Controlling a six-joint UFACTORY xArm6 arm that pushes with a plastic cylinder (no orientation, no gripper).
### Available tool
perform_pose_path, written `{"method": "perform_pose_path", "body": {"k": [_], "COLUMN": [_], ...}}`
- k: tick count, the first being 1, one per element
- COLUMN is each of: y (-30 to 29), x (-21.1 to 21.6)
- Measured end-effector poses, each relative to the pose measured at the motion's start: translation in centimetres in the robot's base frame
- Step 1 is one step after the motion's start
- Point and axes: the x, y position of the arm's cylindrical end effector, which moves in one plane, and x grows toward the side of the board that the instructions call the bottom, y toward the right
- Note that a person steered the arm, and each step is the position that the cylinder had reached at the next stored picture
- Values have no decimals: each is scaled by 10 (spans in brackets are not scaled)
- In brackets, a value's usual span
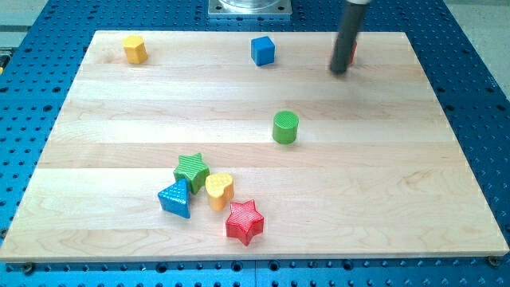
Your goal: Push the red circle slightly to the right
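Note:
The red circle (pixel 352 54) is mostly hidden behind my rod near the view's top right; only a thin red sliver shows at the rod's right side. My tip (pixel 340 71) rests on the board just left of and in front of the red circle, touching or nearly touching it.
A blue cube (pixel 262 50) and a yellow hexagon-like block (pixel 135 49) sit along the top of the wooden board (pixel 398 199). A green cylinder (pixel 285 127) is mid-board. A green star (pixel 191 169), blue triangle (pixel 176 198), yellow heart (pixel 219 190) and red star (pixel 244 221) cluster at lower centre-left.

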Motion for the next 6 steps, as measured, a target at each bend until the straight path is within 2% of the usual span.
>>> {"method": "perform_pose_path", "body": {"k": [2,3,4,6], "y": [52,-20,12,24], "x": [-10,-38,-53,-36]}}
